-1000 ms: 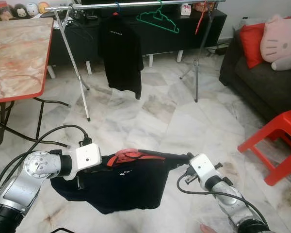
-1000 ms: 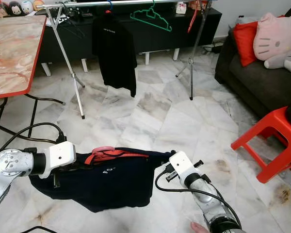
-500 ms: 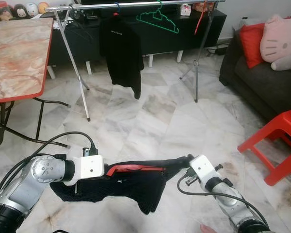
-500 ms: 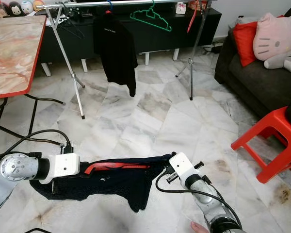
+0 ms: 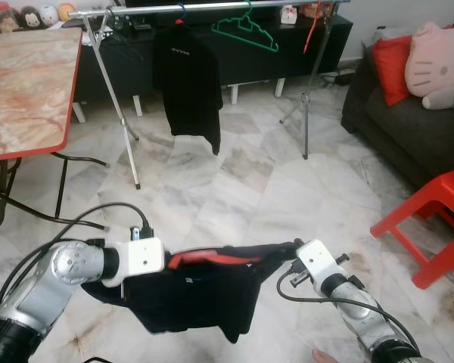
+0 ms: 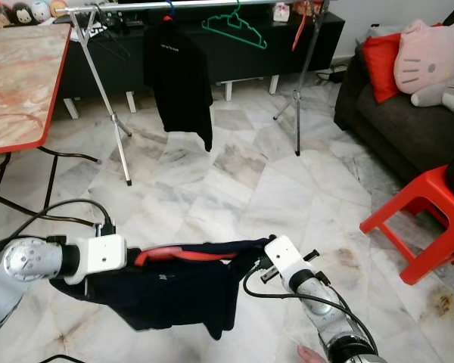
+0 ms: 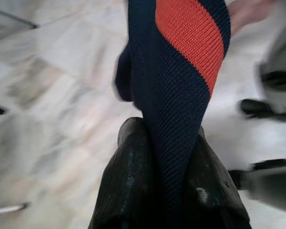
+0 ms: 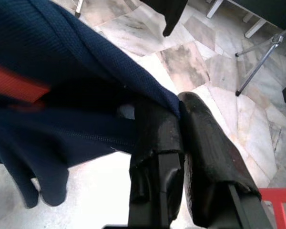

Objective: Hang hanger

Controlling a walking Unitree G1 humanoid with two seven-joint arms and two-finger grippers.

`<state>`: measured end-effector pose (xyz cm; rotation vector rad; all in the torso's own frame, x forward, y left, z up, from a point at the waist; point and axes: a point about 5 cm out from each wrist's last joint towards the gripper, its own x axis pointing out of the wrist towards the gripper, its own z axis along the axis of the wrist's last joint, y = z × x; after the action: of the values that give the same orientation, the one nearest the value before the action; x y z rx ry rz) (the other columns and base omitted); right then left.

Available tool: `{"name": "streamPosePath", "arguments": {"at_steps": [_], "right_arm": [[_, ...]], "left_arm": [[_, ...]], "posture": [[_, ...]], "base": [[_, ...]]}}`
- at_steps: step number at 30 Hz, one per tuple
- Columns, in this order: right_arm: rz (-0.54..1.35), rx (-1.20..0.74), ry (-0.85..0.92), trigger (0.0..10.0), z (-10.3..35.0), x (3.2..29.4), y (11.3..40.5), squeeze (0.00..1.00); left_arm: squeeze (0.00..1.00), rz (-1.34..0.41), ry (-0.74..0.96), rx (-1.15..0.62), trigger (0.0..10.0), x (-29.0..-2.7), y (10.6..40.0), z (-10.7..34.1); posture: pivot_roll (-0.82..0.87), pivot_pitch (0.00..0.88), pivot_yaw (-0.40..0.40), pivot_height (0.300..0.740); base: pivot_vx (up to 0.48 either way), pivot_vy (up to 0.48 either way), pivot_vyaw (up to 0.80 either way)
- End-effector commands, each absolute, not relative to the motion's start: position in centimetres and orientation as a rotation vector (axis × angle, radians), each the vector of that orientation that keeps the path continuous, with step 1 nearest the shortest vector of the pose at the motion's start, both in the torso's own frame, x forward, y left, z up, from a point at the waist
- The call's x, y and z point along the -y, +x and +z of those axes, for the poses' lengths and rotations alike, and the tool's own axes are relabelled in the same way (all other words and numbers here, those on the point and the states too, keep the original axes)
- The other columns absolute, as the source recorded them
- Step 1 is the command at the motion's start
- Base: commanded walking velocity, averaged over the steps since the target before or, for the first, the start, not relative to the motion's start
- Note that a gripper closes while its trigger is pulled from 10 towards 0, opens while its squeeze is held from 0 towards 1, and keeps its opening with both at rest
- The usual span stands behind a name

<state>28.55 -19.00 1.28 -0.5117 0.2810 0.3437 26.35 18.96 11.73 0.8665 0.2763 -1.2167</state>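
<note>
Pale marble floor (image 5: 234, 181) spreads across the room, with a dark sofa (image 5: 408, 121) at about two o'clock bearing a red cushion (image 5: 392, 68) and a pink plush cat (image 5: 439, 64), and a marble-topped table (image 5: 23, 91) with a red edge at ten o'clock. At twelve o'clock stands a metal clothes rack (image 5: 212, 9) on splayed legs; from its rail hang a black shirt (image 5: 188, 91) and, just beside it toward one o'clock, an empty green hanger (image 5: 247, 32). A red plastic stool (image 5: 431, 219) sits at three o'clock. Low in the head views, around six o'clock, a navy shirt (image 5: 197, 295) with a red band at the collar (image 5: 212, 259) is stretched between the two arms and sags beneath them, clear of the floor. The left gripper (image 7: 167, 157) is at seven o'clock, its two black fingers clenched on a fold of the navy knit with the red stripe running away from them. The right gripper (image 8: 183, 124) is at five o'clock, its fingers pinched on the other edge of the same shirt. No hanger can be made out inside the garment.
</note>
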Motion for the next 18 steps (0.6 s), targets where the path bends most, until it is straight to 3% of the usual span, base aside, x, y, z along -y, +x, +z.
{"name": "streamPosePath", "arguments": {"at_steps": [1, 9, 15, 18], "right_arm": [[0.283, -0.313, -0.526, 0.0, 1.2, 20.5, 28.5, 0.00], [0.251, -0.337, -0.541, 0.0, 1.1, 21.0, 28.5, 0.00], [0.203, -0.345, -0.533, 0.0, 1.2, 21.6, 28.6, 0.00], [0.203, -0.350, -0.539, 0.0, 1.3, 21.7, 28.7, 0.00]], "left_arm": [[0.00, -1.223, 0.845, -0.257, 10.0, -19.4, 26.3, 12.9], [0.00, -1.318, 0.710, -0.252, 10.0, -19.1, 25.0, 13.8], [0.00, -1.433, 0.715, -0.408, 10.0, -19.7, 23.2, 13.0], [0.00, -1.364, 0.696, -0.353, 10.0, -19.5, 23.9, 13.0]], "posture": [[-0.01, 0.060, -0.062, 0.740], [-0.01, 0.068, -0.065, 0.740], [-0.01, 0.070, -0.064, 0.740], [-0.01, 0.071, -0.065, 0.740]], "base": [[0.000, 0.000, 0.00], [0.000, 0.000, 0.00], [0.000, 0.000, 0.00], [0.000, 0.000, 0.00]]}}
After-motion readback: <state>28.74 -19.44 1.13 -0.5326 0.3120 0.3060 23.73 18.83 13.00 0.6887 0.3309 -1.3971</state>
